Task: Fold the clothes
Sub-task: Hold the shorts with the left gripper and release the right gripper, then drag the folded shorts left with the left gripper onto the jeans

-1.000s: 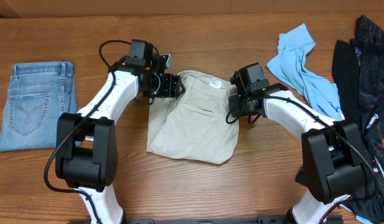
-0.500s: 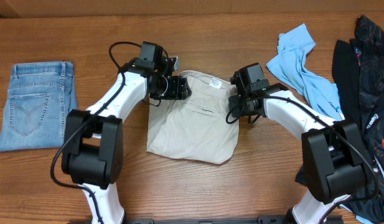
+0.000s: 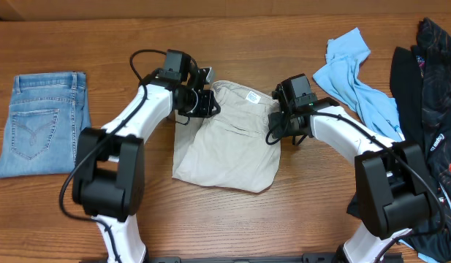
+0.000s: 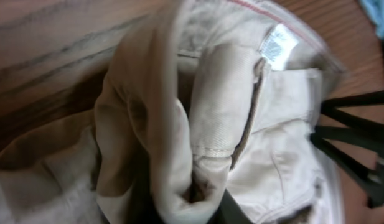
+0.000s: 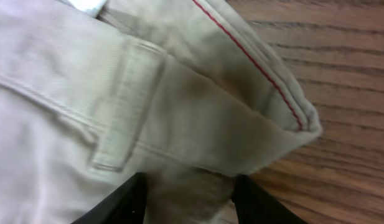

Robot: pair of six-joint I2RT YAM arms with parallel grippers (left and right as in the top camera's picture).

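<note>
A brown wooden table (image 3: 232, 226) carries everything. The pale khaki shorts (image 3: 225, 150) lie at its centre, waistband toward the far edge and legs toward the robot, and are partly doubled over. Black garments (image 3: 430, 80) are heaped along the right edge, well apart from the shorts. Folded blue jeans (image 3: 39, 124) lie flat at the far left, back pocket up. A crumpled light-blue shirt (image 3: 353, 77) sits between the shorts and the black heap, touching neither arm. The left gripper (image 3: 203, 102) is at the shorts' upper left corner; its wrist view shows a thick roll of waistband fabric bunched and pinched between its jaws (image 4: 192, 208). The right gripper (image 3: 283, 128) is at the shorts' right edge; its wrist view shows its two dark fingers (image 5: 117, 205) part open on either side of a wad of the waistband corner, close above the wood. A belt loop (image 5: 126, 106) runs across the waistband beside that gripper. The white inner label (image 3: 251, 96) faces up at the waistband between the two grippers. A thin line of red stitching (image 5: 254, 68) follows the folded hem.
</note>
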